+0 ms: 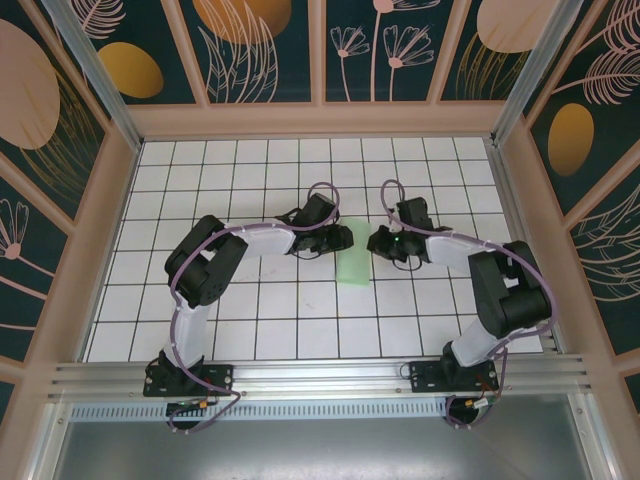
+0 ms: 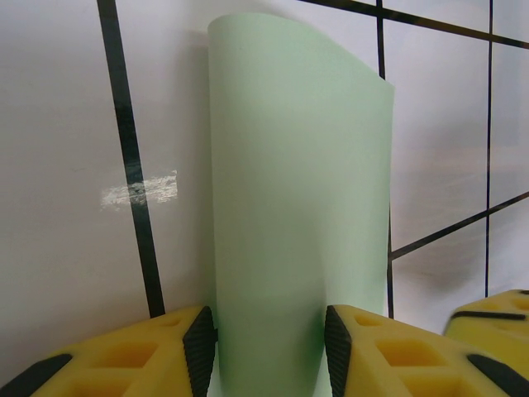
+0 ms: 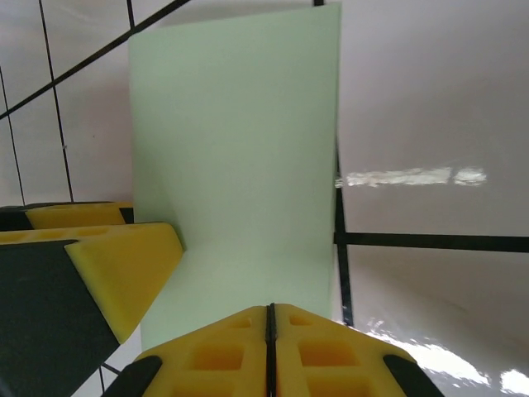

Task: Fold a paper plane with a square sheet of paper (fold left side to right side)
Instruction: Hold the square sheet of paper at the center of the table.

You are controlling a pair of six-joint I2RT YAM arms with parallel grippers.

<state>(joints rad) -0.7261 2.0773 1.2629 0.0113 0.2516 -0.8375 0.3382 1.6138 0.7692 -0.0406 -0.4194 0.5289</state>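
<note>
Black jointed arms [image 1: 215,262], lilac cables [image 1: 178,320] looping alongside; claw fingers [image 2: 140,360] yellow, hollow-celled, black-padded.

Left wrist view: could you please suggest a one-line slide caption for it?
Pale green paper curves between the left gripper's yellow jaws over the white gridded table.

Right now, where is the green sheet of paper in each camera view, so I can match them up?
Top external: the green sheet lies mid-frame on the white table.
Left wrist: mid-frame, rising curled from between the left gripper fingers.
Right wrist: upper centre-left, just beyond the right gripper and its closed tips.
Shared landmark: the table's black grid lines, running beside the sheet.
</note>
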